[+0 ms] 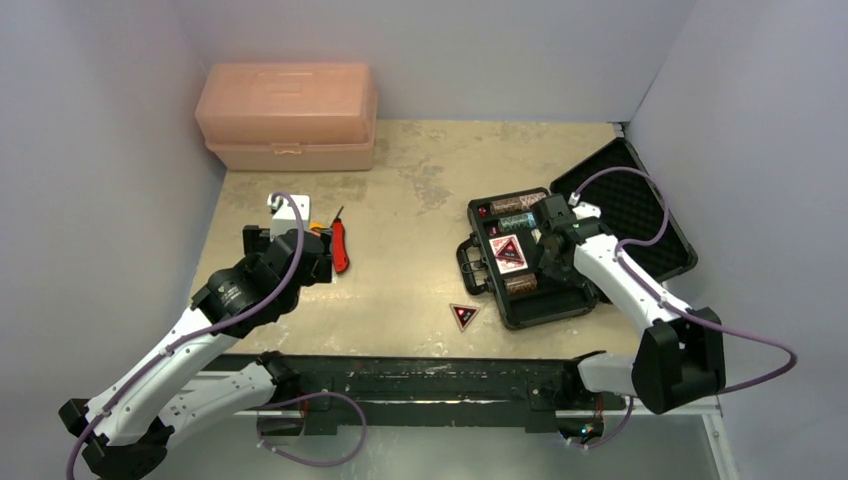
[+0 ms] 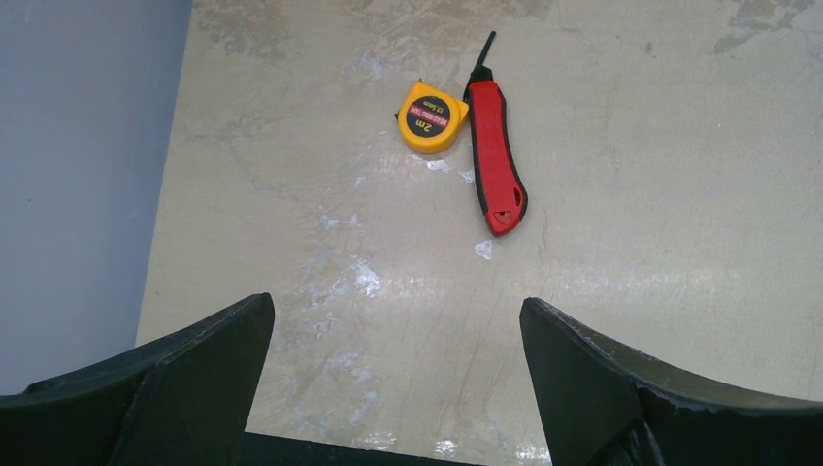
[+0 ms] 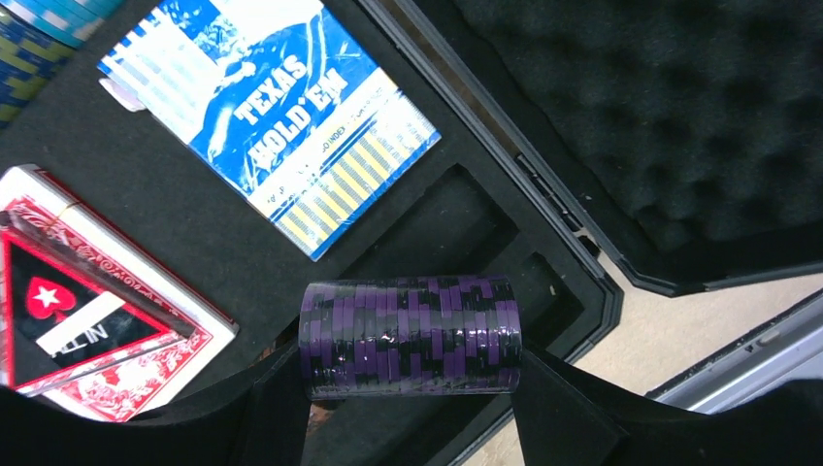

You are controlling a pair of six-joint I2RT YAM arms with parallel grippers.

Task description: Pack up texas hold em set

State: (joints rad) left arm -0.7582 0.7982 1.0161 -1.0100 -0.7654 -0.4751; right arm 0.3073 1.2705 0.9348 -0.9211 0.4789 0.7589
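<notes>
Overhead: my right arm (image 1: 625, 280) reaches over the open black foam-lined case (image 1: 545, 310), left arm (image 1: 200, 335) bent low. Left wrist: my left gripper (image 2: 396, 311) gapes above the table (image 2: 631, 291). Right wrist: my right gripper (image 3: 408, 379) clamps a purple-black chip stack (image 3: 412, 335) above the foam.

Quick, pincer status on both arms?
Left pincer: open, empty.
Right pincer: closed on the purple chip stack.

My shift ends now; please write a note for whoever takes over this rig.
Left pincer: open, empty.
Right pincer: shut on purple poker chip stack, over an empty slot of the small black foam-lined case.
Done: blue card deck, red card deck, one black-red triangular token inside.
Left: seat stack, fetch second triangular token from beige table, shut lid.
</notes>
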